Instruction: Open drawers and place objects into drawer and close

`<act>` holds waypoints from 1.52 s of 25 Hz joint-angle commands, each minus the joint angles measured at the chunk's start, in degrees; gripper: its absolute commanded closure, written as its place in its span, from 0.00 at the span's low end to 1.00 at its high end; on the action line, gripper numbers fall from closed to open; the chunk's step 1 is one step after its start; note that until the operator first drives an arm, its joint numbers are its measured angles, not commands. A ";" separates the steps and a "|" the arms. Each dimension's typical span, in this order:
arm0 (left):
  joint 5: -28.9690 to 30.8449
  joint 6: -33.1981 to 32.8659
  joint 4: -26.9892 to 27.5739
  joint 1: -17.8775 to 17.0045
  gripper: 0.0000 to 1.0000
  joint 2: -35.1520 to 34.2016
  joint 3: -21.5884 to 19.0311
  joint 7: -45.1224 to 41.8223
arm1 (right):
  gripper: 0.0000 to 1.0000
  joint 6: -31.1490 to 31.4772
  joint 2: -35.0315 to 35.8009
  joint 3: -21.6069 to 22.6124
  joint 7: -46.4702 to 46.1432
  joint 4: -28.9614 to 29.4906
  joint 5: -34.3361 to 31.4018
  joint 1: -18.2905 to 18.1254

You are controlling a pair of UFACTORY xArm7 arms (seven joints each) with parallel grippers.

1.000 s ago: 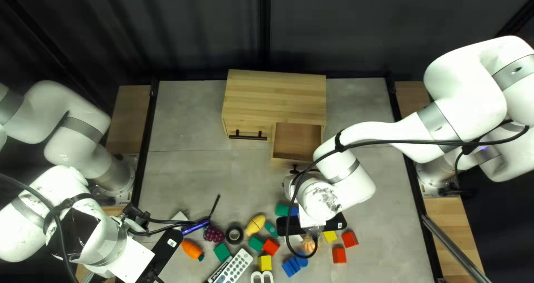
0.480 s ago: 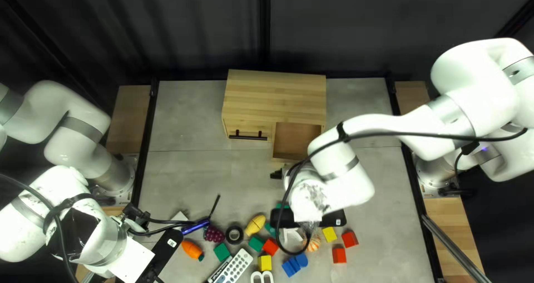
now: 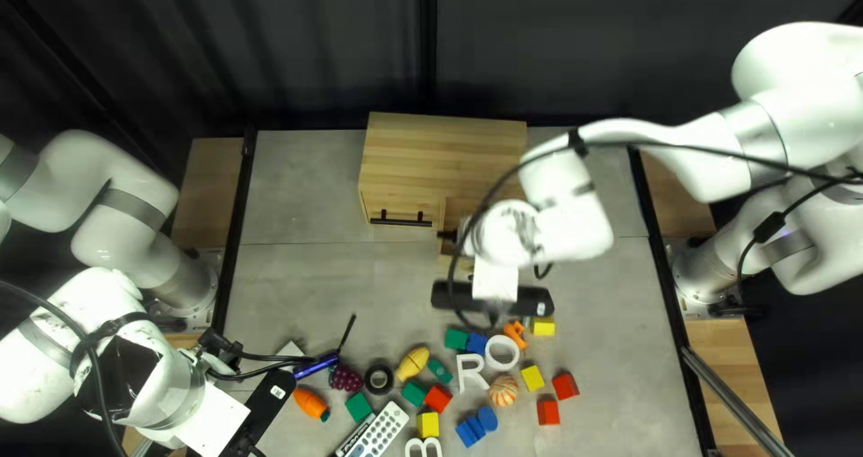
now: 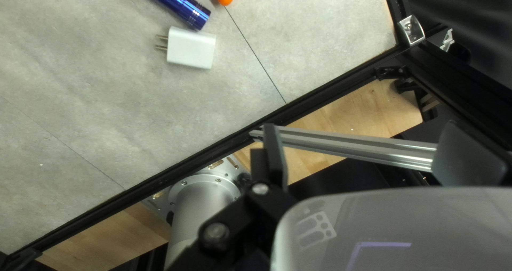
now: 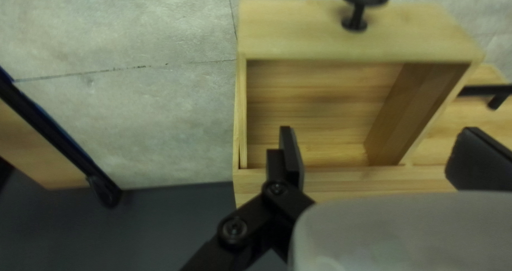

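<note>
The light wooden cabinet [image 3: 445, 151] stands at the table's far edge, its right drawer [image 5: 320, 31] pulled out with bare wood inside. Its other front, with a black bar handle [image 3: 402, 221], is shut. My right gripper [image 3: 447, 236], partly hidden by its arm, is over the pulled-out drawer; in the right wrist view the gripper [image 5: 376, 156] is open and holds nothing. My left gripper [image 3: 220, 344] hangs at the left edge; in its wrist view the gripper [image 4: 373, 156] is open, near a white plug adapter [image 4: 191, 48] and a blue flashlight [image 4: 176, 4] on the table.
Loose items lie across the near part of the table: a remote [image 3: 379, 430], a white letter R [image 3: 470, 372], a white ring [image 3: 502, 352], a yellow lemon [image 3: 413, 363], a toy carrot [image 3: 311, 405], a tape roll [image 3: 379, 379] and several coloured blocks.
My right arm has travelled from above the loose items toward the cabinet, uncovering the letter R, the ring and an orange piece. The left arm has stayed still.
</note>
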 commanded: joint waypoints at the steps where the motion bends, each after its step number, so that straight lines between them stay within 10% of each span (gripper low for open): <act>1: 0.00 0.00 0.00 0.00 0.00 0.00 0.00 0.00 | 0.00 0.90 0.70 -1.31 3.60 0.41 2.86 -1.37; 27: 0.00 0.00 0.00 0.00 0.00 0.00 0.00 0.00 | 0.00 6.23 -1.06 -3.96 45.63 2.87 12.75 -1.54; 38: 0.00 0.00 0.00 0.00 0.00 0.00 0.00 0.00 | 0.00 3.42 -2.75 -2.98 45.55 2.54 13.15 -0.60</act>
